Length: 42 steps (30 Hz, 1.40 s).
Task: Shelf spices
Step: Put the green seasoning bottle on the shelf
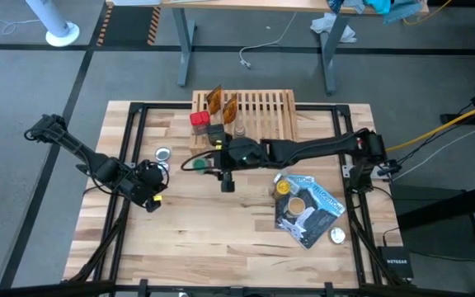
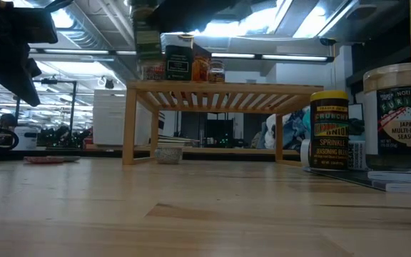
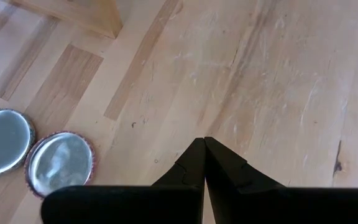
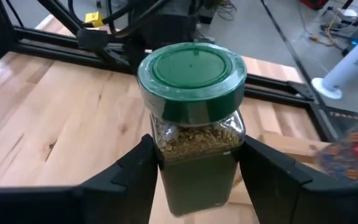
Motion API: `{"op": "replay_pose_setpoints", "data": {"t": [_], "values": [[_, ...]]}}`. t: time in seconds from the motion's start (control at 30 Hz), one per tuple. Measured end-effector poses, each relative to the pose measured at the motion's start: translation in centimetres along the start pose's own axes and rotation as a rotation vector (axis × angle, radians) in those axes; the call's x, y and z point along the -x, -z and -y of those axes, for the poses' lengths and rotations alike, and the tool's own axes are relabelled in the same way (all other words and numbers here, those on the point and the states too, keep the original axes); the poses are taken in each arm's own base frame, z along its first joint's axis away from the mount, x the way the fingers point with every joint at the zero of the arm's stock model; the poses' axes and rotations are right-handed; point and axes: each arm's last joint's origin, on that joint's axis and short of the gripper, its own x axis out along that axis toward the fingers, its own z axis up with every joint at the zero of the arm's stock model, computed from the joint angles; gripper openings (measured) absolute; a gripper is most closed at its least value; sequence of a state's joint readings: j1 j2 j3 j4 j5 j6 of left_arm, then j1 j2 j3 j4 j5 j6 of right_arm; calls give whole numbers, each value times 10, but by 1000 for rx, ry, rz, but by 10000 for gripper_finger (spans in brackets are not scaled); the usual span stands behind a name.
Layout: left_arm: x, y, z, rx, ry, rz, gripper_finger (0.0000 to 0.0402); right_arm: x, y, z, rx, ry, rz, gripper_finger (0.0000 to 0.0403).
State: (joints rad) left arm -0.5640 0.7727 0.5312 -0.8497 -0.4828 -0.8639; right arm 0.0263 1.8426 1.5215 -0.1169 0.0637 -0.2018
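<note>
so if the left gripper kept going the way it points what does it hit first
Most likely the bare tabletop: the shut left gripper angles down at open wood. The two silver discs lie off to one side.

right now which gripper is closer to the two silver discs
Left. The left gripper hovers shut just beside the silver discs; the right gripper sits past them toward the shelf, clamping the green-capped jar.

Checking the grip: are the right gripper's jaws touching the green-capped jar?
Touching. The right wrist view shows the right gripper with both jaws pressed against the green-capped jar's glass sides.
</note>
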Motion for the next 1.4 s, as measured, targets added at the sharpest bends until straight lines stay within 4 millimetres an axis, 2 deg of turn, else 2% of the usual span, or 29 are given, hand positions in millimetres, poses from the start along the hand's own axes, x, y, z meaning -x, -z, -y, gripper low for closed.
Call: {"op": "replay_pose_setpoints", "data": {"t": [0.33, 0.8, 0.97, 1.27, 1.4], "values": [[0, 0, 0, 0, 0, 1, 1, 42, -18, 13, 39, 94, -20, 208], [0, 0, 0, 0, 0, 0, 1, 127, -43, 32, 50, 272, -14, 208], [0, 0, 0, 0, 0, 0, 1, 149, -44, 45, 34, 308, -25, 208], [0, 0, 0, 0, 0, 0, 1, 171, -39, 70, -2, 354, -38, 208], [0, 0, 0, 0, 0, 0, 1, 180, -28, 82, -29, 359, -12, 208]]}}
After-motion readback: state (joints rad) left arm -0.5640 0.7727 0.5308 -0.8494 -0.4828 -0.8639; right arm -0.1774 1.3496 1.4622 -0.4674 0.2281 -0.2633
